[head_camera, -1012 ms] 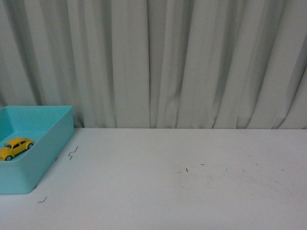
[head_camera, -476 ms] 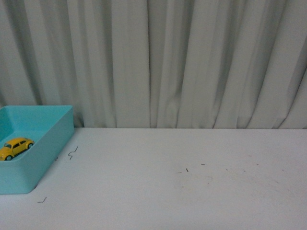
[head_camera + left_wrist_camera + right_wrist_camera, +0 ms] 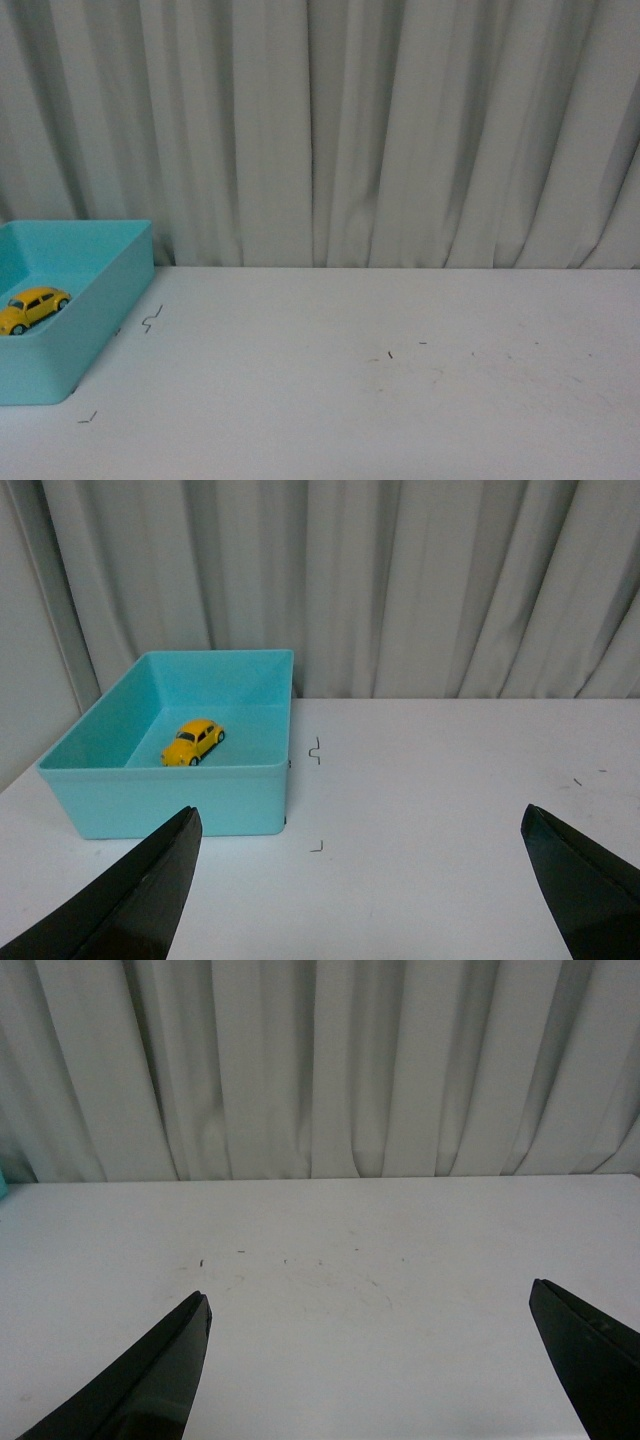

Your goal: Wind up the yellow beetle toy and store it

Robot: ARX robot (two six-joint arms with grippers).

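Beetle already in the bin, both our grippers wide and empty.

The yellow beetle toy sat on its wheels on the floor of the turquoise storage bin, at the far left of the white table, apart from the bin walls. Its long axis ran diagonally, one end toward the far right corner, the other toward the near left; which end was the nose we could not tell. Our left gripper hung near the bin, jaws spread, holding nothing; our right gripper was likewise open over bare table. We judged the main risks slight: a wound spring rolling the car against a wall, or a careless left arm nudging the bin.
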